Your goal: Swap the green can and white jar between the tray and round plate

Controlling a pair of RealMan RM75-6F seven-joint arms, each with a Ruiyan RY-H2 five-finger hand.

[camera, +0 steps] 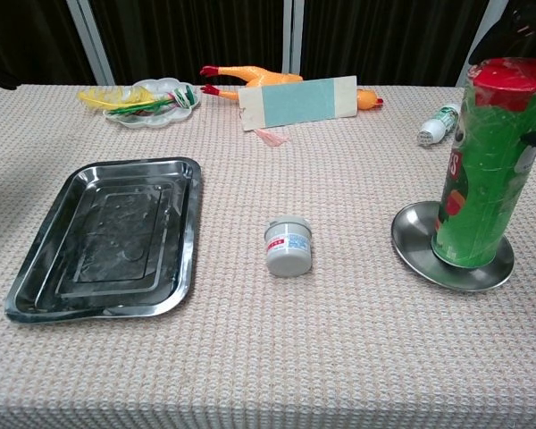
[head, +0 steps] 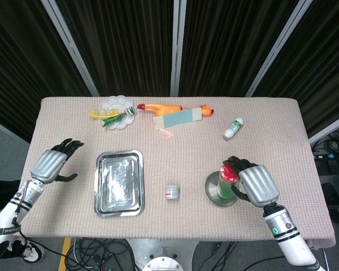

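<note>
Our right hand (head: 253, 183) holds the can (camera: 487, 165) upright on the plate (camera: 415, 248); we should release gently. The jar (camera: 288, 247) waits on the desk, left hand (head: 51, 165) open.

Robot lab: black curtains (head: 124, 39), loose floor cables (head: 101, 248).
</note>
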